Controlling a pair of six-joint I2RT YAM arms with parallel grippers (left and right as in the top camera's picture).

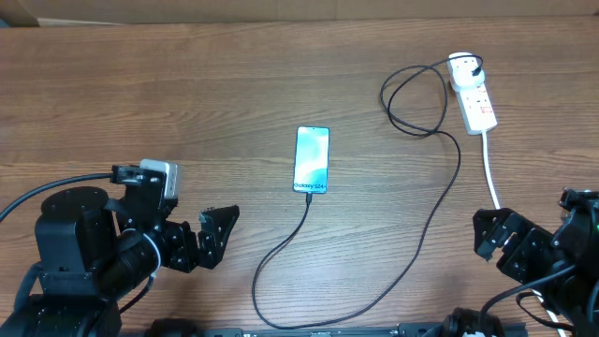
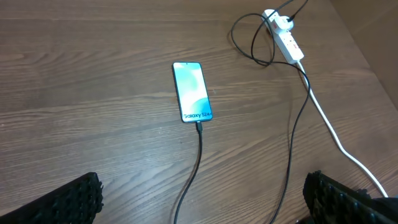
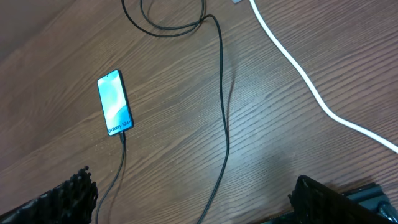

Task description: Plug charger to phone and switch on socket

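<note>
The phone (image 1: 312,159) lies flat mid-table, its blue-teal screen lit, and also shows in the left wrist view (image 2: 192,92) and right wrist view (image 3: 115,103). The charger (image 1: 426,234), a thin black cable, has its connector in the phone's near end. It loops forward, then runs right and back to a plug at the far end of the white socket (image 1: 475,94) (image 2: 286,40). My left gripper (image 1: 211,239) (image 2: 202,199) stands open near the front left, with nothing between its fingers. My right gripper (image 1: 485,239) (image 3: 193,199) stands open at the front right, also holding nothing.
The socket's thick white cord (image 1: 489,168) (image 3: 298,68) runs toward the front right, close to my right arm. The black cable coils in loops (image 1: 412,94) left of the socket. The wooden table (image 1: 140,84) carries nothing else.
</note>
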